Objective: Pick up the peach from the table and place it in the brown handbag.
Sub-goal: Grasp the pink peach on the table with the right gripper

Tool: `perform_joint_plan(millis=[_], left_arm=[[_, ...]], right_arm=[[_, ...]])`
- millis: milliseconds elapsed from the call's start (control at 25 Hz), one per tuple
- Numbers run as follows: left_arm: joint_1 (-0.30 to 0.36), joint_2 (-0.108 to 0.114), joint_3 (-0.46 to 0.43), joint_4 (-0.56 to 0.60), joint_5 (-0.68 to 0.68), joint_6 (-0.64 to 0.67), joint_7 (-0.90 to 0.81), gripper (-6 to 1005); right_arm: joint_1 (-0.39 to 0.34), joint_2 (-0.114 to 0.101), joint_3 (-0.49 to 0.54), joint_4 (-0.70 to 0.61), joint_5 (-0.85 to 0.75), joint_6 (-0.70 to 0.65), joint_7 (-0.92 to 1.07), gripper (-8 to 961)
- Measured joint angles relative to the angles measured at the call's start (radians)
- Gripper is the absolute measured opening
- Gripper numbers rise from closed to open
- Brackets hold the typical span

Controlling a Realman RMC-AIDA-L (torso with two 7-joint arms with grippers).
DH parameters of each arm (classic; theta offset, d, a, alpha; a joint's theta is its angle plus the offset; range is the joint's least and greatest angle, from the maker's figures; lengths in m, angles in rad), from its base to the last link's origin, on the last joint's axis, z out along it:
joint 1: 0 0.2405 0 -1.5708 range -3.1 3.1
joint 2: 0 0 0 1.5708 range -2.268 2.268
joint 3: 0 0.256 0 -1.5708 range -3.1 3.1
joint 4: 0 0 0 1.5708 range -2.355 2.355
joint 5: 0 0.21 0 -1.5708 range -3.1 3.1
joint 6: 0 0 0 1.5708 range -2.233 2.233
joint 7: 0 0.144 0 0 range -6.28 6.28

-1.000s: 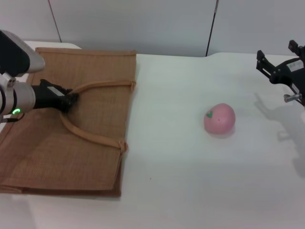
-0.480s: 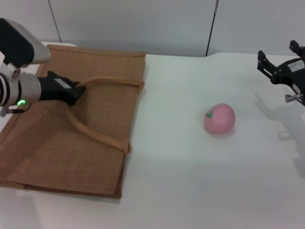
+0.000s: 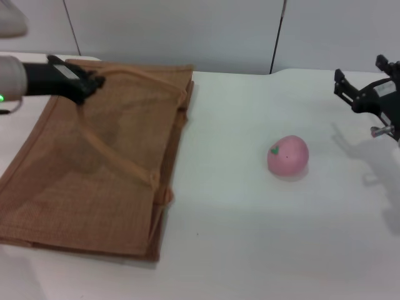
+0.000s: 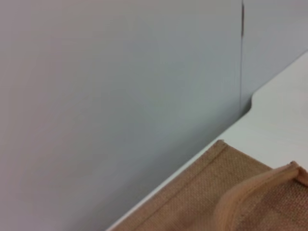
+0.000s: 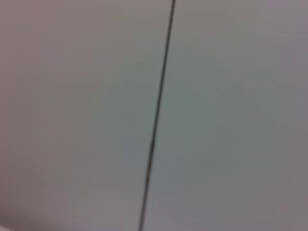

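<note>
- While the brown handbag lay flat on the left part of the table, the left gripper pinched one of its loop handles, lifting the upper layer.
- Its fingers were closed on the handle near the bag's far edge; most of the left arm was cut off at the frame edge.
- The peach sat alone on the table, well apart from the bag, leaf mark facing left.
- At the far right, the right gripper hung above the table with its fingers spread, partly cut off.
- The right wrist view showed only a blank wall.
</note>
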Motion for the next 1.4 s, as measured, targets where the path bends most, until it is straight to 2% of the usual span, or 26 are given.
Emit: perform_joint_plan(millis=[160, 280, 480, 600, 960, 1200, 1320, 1400], left_arm=[[0.006, 0.0, 0.0, 0.144, 0.005, -0.109, -0.061, 121], [0.006, 0.002, 0.036, 0.247, 0.006, -0.199, -0.119, 121], [0.022, 0.005, 0.199, 0.383, 0.007, -0.227, -0.243, 121], [0.027, 0.006, 0.257, 0.438, 0.007, -0.236, -0.287, 121], [0.038, 0.011, 0.273, 0.625, 0.008, -0.346, -0.346, 121], [0.039, 0.012, 0.268, 0.726, 0.015, -0.418, -0.363, 121], [0.041, 0.013, 0.261, 0.739, 0.017, -0.432, -0.363, 121], [0.046, 0.013, 0.264, 0.746, 0.018, -0.433, -0.363, 121]], right_arm=[[0.006, -0.001, -0.031, 0.0, 0.0, 0.0, 0.0, 847], [0.007, -0.001, -0.033, 0.0, 0.0, 0.0, 0.0, 846], [0.007, -0.002, -0.06, 0.0, -0.002, 0.0, -0.007, 845], [0.005, -0.003, -0.092, 0.0, -0.006, 0.0, -0.008, 845], [-0.01, -0.003, -0.11, -0.017, -0.081, 0.0, -0.003, 843], [-0.043, -0.006, -0.111, -0.094, -0.132, 0.037, -0.001, 842], [-0.06, -0.016, -0.11, -0.179, -0.163, 0.097, -0.001, 842], [-0.082, -0.034, -0.106, -0.276, -0.183, 0.175, -0.002, 842]])
